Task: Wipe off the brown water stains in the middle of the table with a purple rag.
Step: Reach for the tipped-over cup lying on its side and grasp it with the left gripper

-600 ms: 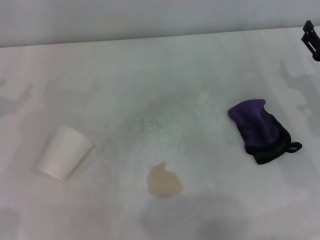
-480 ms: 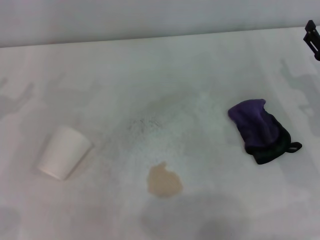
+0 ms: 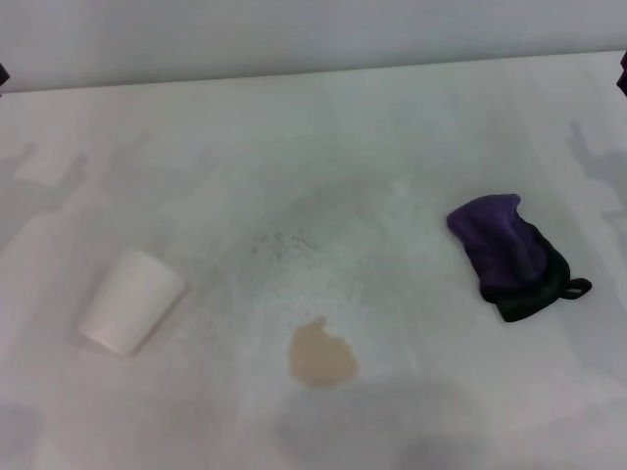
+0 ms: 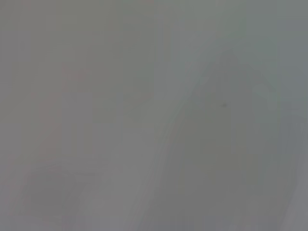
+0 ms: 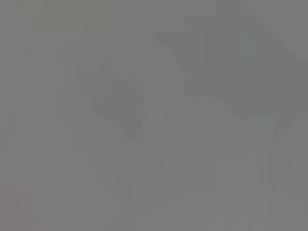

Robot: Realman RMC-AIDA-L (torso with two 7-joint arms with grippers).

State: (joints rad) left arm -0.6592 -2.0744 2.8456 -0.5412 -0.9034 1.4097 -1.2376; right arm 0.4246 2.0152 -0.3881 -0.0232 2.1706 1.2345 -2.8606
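The right gripper (image 3: 623, 73) has retreated to the edge, well apart from the purple rag (image 3: 508, 255).

The brown water stains (image 3: 320, 355) lay on the table (image 3: 323, 147), near its front middle. The purple rag (image 3: 511, 258) lay well apart to their right, slightly behind. A cup (image 3: 130, 300) lay tipped over, well to their left

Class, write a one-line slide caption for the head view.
Purple rag lies right of the brown stain on the white table; a tipped cup lies left.
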